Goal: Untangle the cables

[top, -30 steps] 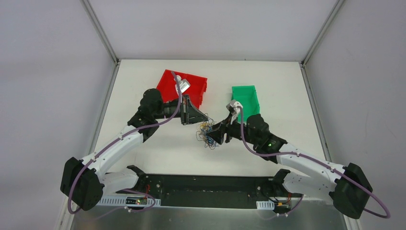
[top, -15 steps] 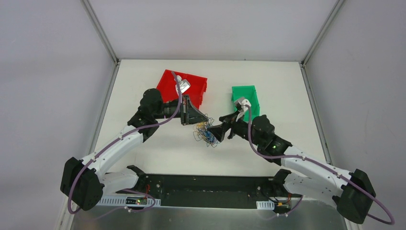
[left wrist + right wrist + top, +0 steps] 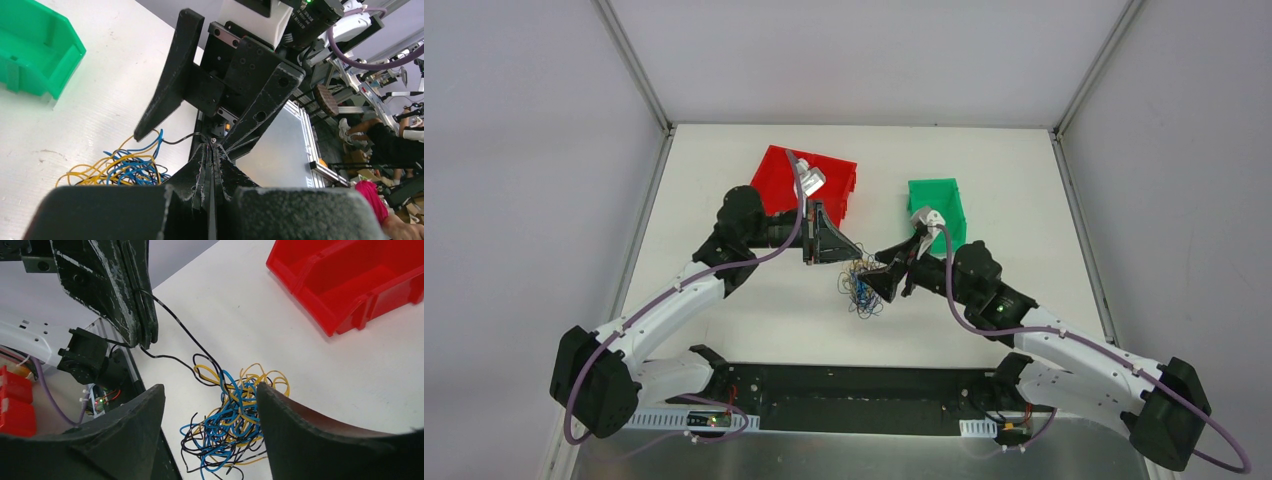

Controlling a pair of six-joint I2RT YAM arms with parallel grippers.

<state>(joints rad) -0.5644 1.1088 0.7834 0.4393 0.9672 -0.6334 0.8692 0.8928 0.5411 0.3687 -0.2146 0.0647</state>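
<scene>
Your left tool [image 3: 855, 252] points to 3 o'clock, squeezing a black cable [image 3: 180, 326]; your right tool [image 3: 876, 273] points to 9 o'clock, wide open.

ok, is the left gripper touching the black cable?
Touching. The right wrist view shows the left gripper shut on the black cable, which runs out from between its fingers to the tangle.

Far side blocked by red bin [image 3: 774, 180] & green bin [image 3: 936, 205]; tabletop [image 3: 804, 320] on nr side of cables [image 3: 861, 288] is open.
</scene>
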